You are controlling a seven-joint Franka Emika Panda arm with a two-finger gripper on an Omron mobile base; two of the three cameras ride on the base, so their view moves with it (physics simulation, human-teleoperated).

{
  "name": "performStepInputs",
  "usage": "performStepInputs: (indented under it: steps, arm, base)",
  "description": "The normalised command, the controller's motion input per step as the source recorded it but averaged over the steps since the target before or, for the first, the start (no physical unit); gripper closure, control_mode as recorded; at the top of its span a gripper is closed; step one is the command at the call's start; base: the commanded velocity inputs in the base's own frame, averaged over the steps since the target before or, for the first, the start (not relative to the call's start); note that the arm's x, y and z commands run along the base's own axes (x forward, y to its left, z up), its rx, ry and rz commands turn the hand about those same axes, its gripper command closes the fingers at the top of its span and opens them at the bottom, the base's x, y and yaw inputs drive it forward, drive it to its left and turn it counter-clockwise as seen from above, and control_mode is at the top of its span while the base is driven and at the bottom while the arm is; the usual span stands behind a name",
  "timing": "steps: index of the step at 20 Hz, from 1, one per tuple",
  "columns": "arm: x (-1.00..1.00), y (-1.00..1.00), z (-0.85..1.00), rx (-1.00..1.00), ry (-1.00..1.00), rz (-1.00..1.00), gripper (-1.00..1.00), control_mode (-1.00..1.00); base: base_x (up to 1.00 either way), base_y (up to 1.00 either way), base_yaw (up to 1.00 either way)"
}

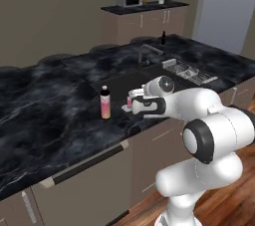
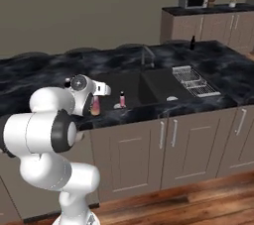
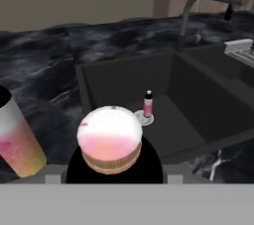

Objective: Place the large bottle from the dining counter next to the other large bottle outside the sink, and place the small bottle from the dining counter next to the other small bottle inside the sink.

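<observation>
From the left base view, the gripper (image 1: 133, 101) grips a large bottle (image 1: 131, 99) by the sink (image 1: 117, 81); another big bottle (image 1: 105, 102) stands on the counter beside it. The right base view shows the tiny pink bottle (image 2: 122, 99) inside the sink. The hand view looks down on the held bottle's top (image 3: 111, 139), with the pink bottle (image 3: 148, 103) beyond.

held large bottle (image 3: 111, 140): pink-yellow, white domed top, gripped upright in the tool (image 3: 115, 167) over the tabletop's front edge by the sink (image 3: 198, 115)
other large bottle (image 1: 105, 102): pink-yellow, dark cap, upright on the tabletop (image 1: 45, 115) just left of the sink
other small bottle (image 3: 148, 104): tiny, pink, upright on the basin floor
small bottle (image 1: 163, 37): all black, upright, far back on the tabletop
</observation>
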Motion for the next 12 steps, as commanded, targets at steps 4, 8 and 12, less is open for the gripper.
performStepInputs:
  steps: [4,8,12]
  arm:
    - [0.00,0.00,0.00,0.00,0.00,0.00,1.00,1.00]
    - [0.00,0.00,0.00,0.00,0.00,0.00,1.00,1.00]
    - [0.00,0.00,0.00,0.00,0.00,0.00,1.00,1.00]
  base:
    - [0.59,-0.13,0.15]
    - [0.17,-0.01,0.12]
    - [0.00,-0.03,0.14]
